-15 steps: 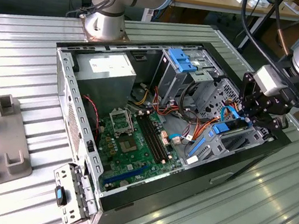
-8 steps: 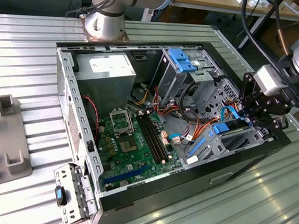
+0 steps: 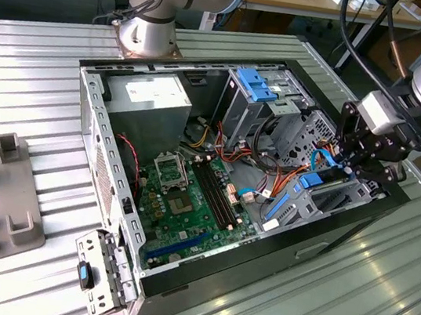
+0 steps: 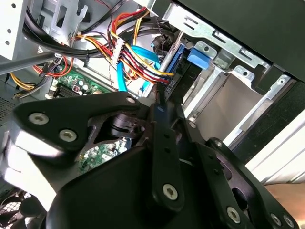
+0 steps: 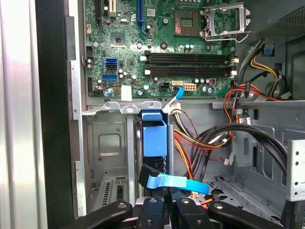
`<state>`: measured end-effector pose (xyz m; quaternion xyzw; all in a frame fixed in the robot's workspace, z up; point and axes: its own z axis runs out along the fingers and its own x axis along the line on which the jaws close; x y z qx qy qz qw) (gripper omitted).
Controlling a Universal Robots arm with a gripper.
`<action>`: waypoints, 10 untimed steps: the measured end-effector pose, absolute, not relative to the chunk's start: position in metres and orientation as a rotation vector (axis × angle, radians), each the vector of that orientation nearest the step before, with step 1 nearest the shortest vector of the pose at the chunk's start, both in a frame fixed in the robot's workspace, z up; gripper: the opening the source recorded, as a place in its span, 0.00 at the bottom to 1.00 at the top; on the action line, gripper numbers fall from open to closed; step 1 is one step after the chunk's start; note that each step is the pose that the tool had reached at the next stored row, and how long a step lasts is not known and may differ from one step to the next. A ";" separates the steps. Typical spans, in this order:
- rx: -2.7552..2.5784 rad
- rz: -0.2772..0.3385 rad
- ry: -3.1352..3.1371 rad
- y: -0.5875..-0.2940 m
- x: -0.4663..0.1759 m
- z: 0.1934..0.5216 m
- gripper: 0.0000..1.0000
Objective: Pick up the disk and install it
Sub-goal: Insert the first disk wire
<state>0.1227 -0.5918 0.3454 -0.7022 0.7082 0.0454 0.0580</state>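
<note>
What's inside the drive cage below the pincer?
The disk stands edge-on in the drive cage, blue rail showing, with a flat blue cable across it. The pincer covers its near end.

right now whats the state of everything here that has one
computer case, lying on its side, side panel off
disk, on edge in the drive cage, just below the claw
memory slots, empty
processor socket, bare, its metal frame flipped open
</note>
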 end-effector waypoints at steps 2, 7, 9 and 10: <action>-2.128 0.138 2.146 -0.592 0.123 0.345 0.24; -2.129 0.140 2.147 -0.591 0.125 0.352 0.24; -2.130 0.142 2.148 -0.591 0.131 0.352 0.24; -2.130 0.143 2.149 -0.591 0.132 0.352 0.24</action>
